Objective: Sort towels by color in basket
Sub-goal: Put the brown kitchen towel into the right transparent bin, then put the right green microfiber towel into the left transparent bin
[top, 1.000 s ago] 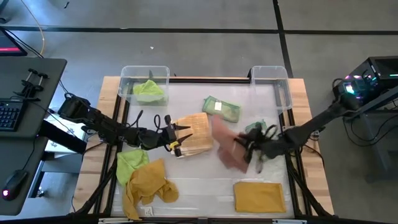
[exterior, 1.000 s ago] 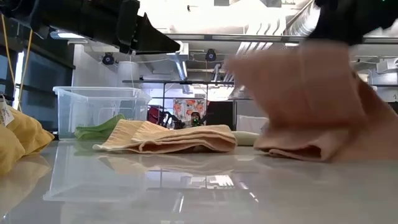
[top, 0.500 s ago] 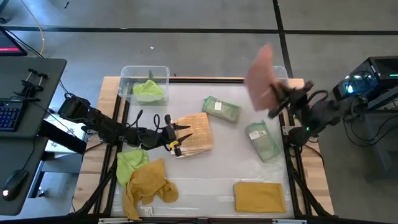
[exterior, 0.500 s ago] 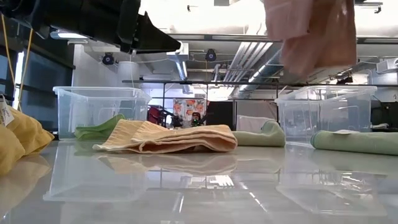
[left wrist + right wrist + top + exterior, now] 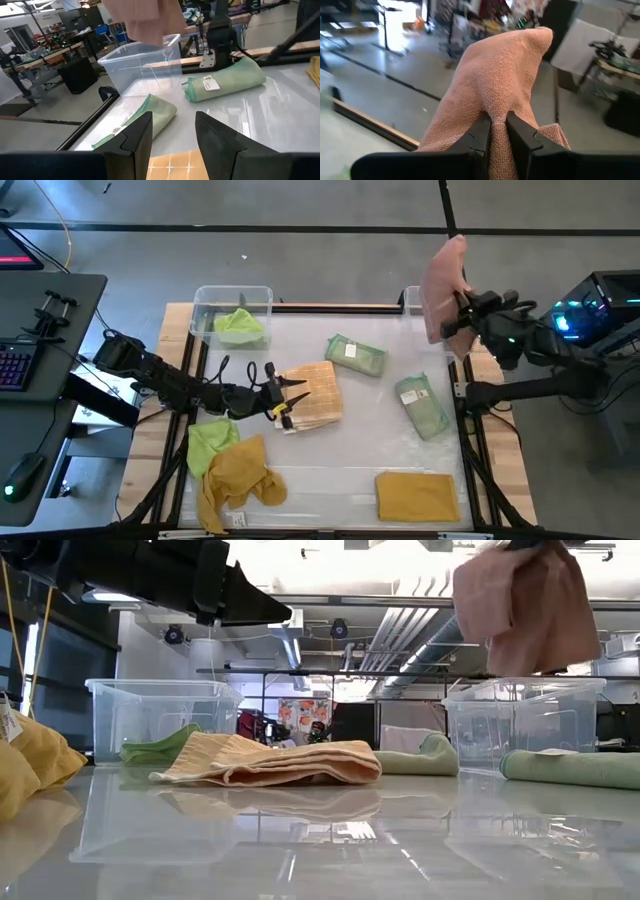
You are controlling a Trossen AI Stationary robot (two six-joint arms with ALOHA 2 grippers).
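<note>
High view: right hand (image 5: 462, 312) pinching pink towel (image 5: 441, 288) above clear bin (image 5: 434, 302) at table's far right edge.

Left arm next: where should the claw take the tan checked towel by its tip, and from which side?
Grip the tan checked towel at its near edge, right under the open left claw, coming straight down from above. It lies flat and folded, and that stacked edge gives both fingers something to pinch. The right claw holds the pink towel above the right bin.

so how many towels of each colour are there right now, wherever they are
green towels: 4
mustard yellow towels: 2
tan checked towel: 1
pink towel: 1, held by the right gripper
total: 8
</note>
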